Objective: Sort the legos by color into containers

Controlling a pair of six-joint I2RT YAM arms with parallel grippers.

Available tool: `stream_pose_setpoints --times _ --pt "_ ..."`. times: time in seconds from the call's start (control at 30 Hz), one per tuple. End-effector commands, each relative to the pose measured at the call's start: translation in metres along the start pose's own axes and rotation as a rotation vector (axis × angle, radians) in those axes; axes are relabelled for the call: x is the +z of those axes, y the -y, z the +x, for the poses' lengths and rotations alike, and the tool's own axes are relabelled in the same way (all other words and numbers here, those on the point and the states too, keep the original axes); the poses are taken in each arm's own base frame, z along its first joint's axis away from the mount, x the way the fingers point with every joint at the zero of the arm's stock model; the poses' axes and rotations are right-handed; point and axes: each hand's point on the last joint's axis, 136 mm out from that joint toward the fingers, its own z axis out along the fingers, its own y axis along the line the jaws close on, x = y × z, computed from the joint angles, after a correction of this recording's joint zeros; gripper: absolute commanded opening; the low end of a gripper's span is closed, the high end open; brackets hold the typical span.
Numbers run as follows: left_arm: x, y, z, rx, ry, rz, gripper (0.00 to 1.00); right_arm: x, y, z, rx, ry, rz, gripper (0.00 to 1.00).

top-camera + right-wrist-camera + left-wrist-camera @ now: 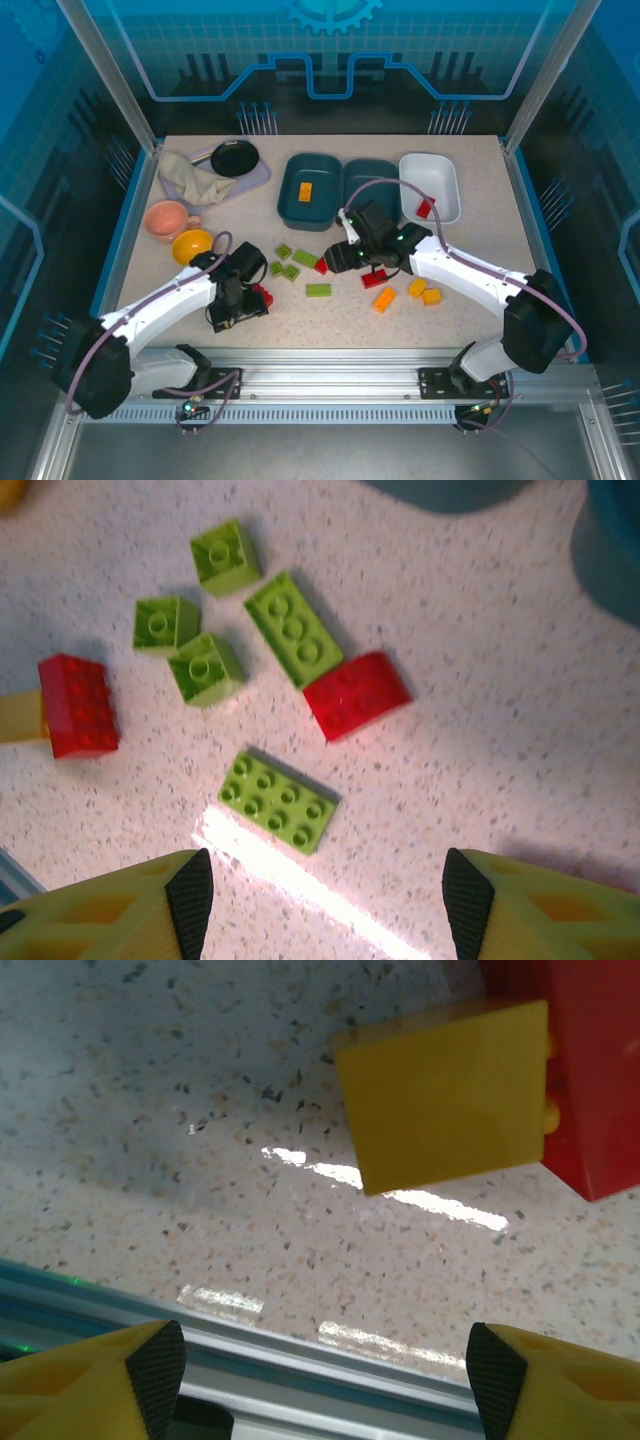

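Hovering low over the speckled tabletop (240, 215), the left hand (325, 1370) has its jaws spread with nothing between them. A yellow brick (445, 1100) lies pressed against a red brick (595, 1070) just ahead of its fingertips. The right hand (327, 905), only partly open and empty, hangs above five green bricks (293, 628) and a second red brick (357, 694), which lies just beside the end of the longest green one. Three trays sit side by side at the far edge. The left teal tray (300, 215) holds one orange brick (305, 192), the middle teal tray (365, 170) is partly crossed by the right arm's cable, and the white tray (430, 175) holds a small red brick (426, 208). A loose orange brick (384, 299) and two yellow bricks (417, 288) lie near the right arm.
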Motion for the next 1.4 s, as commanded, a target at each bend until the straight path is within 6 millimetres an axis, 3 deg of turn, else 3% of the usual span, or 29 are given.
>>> stream_pose_setpoints --times 0.0,0.2,0.37,0.63,0.8,1.03,1.13,1.37 --pt "0.012 -0.001 -0.005 0.051 0.016 -0.033 0.79 -0.013 -0.016 -0.013 0.016 0.07 -0.052 0.65" --pt "0.018 0.015 -0.027 0.12 0.056 -0.052 0.84 -0.013 -0.019 -0.019 0.028 0.077 -0.053 0.65" --pt "0.031 0.012 -0.046 0.021 0.007 -0.051 0.86 -0.012 -0.02 -0.02 0.019 0.063 -0.05 0.64" --pt "0.03 0.03 -0.068 -0.045 -0.015 0.016 0.87 -0.016 -0.018 -0.017 0.031 0.065 -0.045 0.64" --pt "0.033 0.027 -0.055 -0.091 -0.049 0.033 0.8 -0.024 -0.024 -0.02 0.021 0.091 -0.082 0.64" --pt "0.039 0.024 -0.043 -0.116 -0.066 0.062 0.6 -0.051 -0.08 -0.031 -0.053 0.172 -0.417 0.7" --pt "0.038 0.02 -0.044 -0.115 -0.053 0.044 0.49 -0.054 -0.093 -0.03 -0.061 0.161 -0.501 0.71" --pt "0.01 0.016 -0.042 -0.096 0.014 0.048 0.4 -0.066 -0.086 -0.045 -0.03 0.206 -0.466 0.7"
